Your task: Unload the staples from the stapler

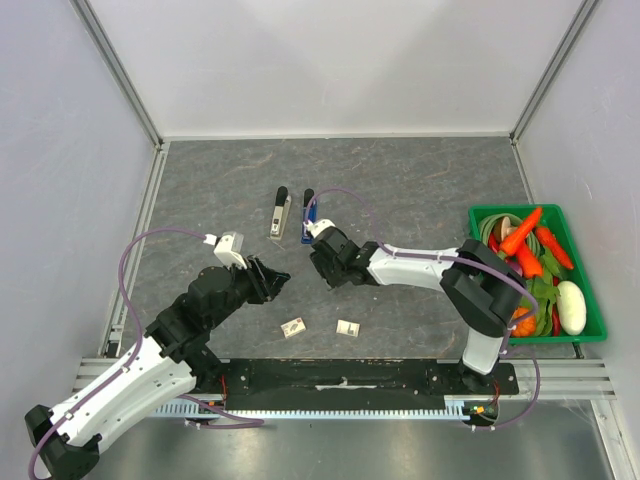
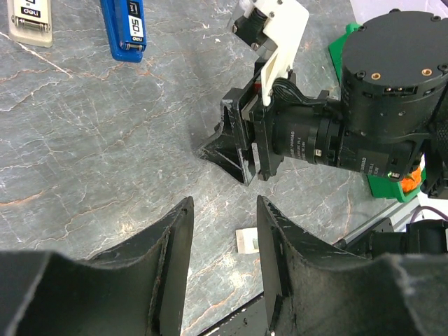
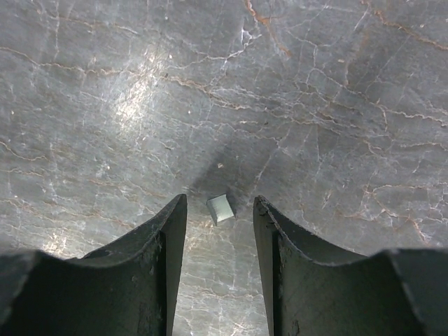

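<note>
Two staplers lie at mid-table: a silver-grey one on the left and a blue one [image 1: 308, 216] beside it. Both show at the top of the left wrist view, the grey stapler [image 2: 29, 17] and the blue stapler [image 2: 124, 28]. My right gripper [image 1: 323, 270] is open just in front of the blue stapler, pointing down. In its wrist view a small grey block of staples [image 3: 220, 208] sits loose just beyond the open right gripper [image 3: 220, 199]. My left gripper [image 1: 279, 278] is open and empty, as the left wrist view [image 2: 224, 203] shows.
Two small pale boxes of staples lie near the front edge; one shows in the left wrist view [image 2: 247, 241]. A green bin [image 1: 600, 325] of toy vegetables stands at the right. The two grippers are close together, facing each other.
</note>
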You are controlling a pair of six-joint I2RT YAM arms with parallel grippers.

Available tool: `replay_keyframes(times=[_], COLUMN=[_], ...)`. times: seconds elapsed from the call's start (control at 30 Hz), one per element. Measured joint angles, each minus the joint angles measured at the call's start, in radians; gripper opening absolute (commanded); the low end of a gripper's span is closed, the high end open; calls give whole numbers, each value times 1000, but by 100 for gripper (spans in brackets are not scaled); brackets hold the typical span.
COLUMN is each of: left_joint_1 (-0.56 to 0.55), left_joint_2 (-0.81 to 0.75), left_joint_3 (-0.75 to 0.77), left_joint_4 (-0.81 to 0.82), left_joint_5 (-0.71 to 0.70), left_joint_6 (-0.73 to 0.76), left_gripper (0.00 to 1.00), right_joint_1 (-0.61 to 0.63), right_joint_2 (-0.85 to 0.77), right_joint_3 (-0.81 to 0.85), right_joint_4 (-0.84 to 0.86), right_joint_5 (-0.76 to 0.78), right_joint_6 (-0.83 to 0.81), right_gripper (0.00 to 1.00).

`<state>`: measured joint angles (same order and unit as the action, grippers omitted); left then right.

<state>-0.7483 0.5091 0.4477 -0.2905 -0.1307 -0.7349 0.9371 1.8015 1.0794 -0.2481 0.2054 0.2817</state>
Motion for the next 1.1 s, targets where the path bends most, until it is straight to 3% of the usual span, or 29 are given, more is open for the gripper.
replay_keyframes(times=[0.37, 0.73, 0.97, 1.1], left_joint_1=[0, 0, 0, 0], left_joint_2=[0, -2, -2, -2], left_joint_3=[0, 0, 0, 0], left_joint_4=[-1, -11, -14, -14], left_joint_5=[-1, -1, 0, 0], left_joint_6=[0, 0, 0, 0], left_gripper=[47, 48, 48, 48], right_joint_1=[-10, -12, -12, -12], right_joint_2=[13, -2, -17, -22], right_joint_3=[-13, -47, -67, -74], right_joint_4=[26, 69, 76, 79], right_joint_5=[-29, -29, -33, -36], right_joint_6=[-3, 0, 11, 15], right_gripper=[49, 32, 34, 30])
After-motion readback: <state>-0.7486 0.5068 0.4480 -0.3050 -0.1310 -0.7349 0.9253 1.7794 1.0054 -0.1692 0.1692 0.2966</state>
